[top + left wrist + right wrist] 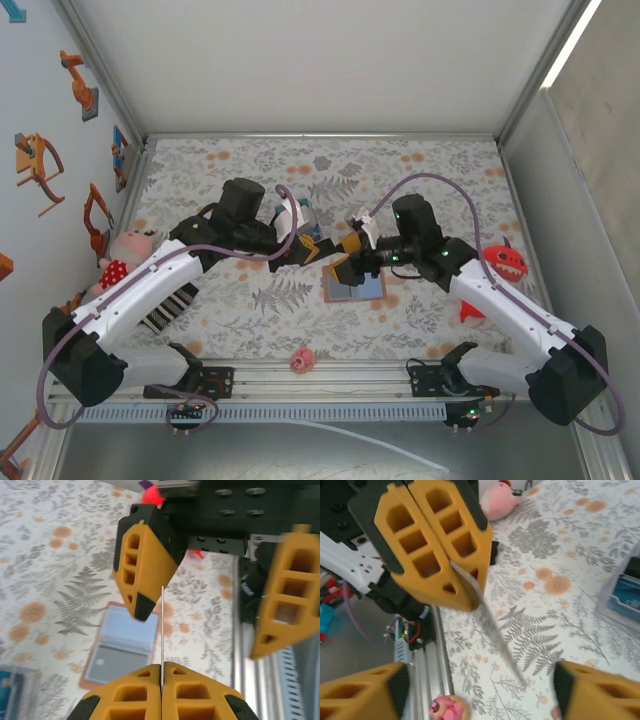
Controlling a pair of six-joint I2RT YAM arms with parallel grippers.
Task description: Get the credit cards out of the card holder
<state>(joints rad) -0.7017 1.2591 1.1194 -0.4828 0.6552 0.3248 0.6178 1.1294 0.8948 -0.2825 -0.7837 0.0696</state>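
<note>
At the centre of the top view, the left gripper (312, 250) and right gripper (347, 256) sat tip to tip; the card holder (362, 290) lay open directly under the right one. From the left wrist, that gripper's own fingers were pressed together on a thin credit card (162, 630) seen edge-on; the right gripper's fingers (145, 560) stood wide apart on either side of it, with the holder beneath them. From the right wrist, its own fingertips gaped, gripping nothing; the card ran out from the left gripper's closed pads (430, 555).
</note>
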